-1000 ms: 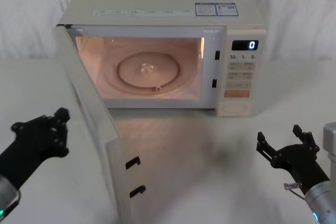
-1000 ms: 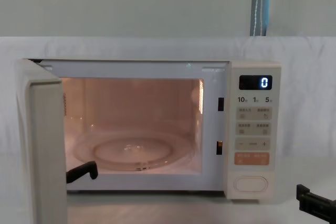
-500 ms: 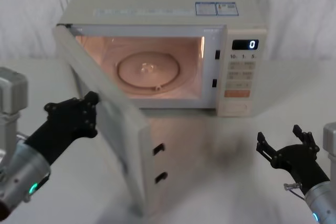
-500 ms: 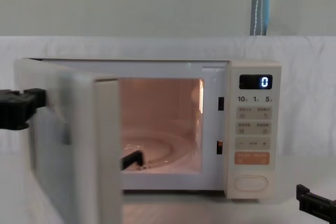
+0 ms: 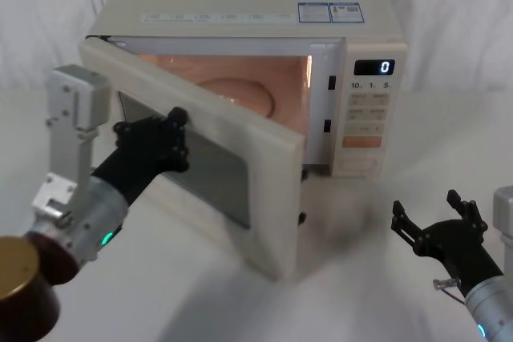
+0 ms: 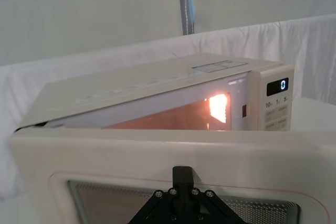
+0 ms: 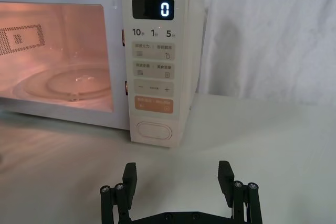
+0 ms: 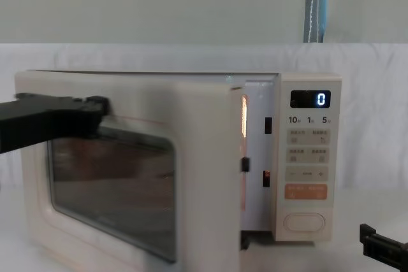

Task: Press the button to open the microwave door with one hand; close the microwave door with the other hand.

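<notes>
A white table (image 5: 377, 278) lies bare over its front and right edges. Along its far edge hangs a wrinkled white cloth (image 8: 373, 62), running from the left corner to the right. Behind the cloth, toward the far right corner, a blue-grey pole (image 8: 315, 4) stands upright against a pale wall (image 8: 159, 4).

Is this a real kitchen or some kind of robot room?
Probably a robot test room, not a kitchen. The microwave sits alone on a white-covered table with white cloth hung behind, and the left tool is against the microwave door.
</notes>
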